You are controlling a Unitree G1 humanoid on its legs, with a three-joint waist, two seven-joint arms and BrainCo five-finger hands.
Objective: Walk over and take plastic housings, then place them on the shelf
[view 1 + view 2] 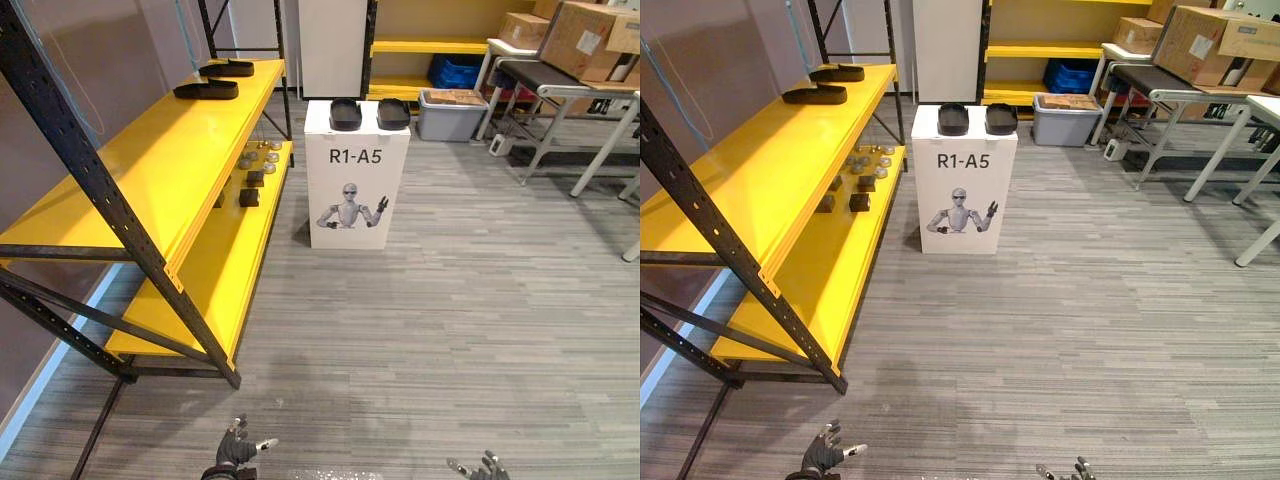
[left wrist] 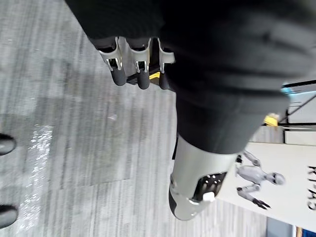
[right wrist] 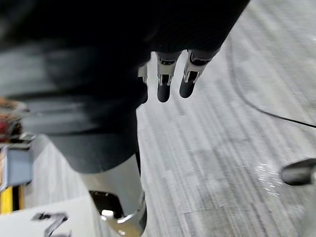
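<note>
Left eye view: plastic housings [image 1: 345,113] atop box [image 1: 355,190]

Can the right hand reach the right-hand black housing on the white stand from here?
Probably not yet. The right hand hangs low, open, with a stretch of floor between it and the housing on the white stand. Nothing blocks the way; walk closer first.

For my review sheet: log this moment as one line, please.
stage: before pickup | left hand: open, empty | right hand: open, empty | black housings: two on white pedestal | yellow shelf: two other housings on top
</note>
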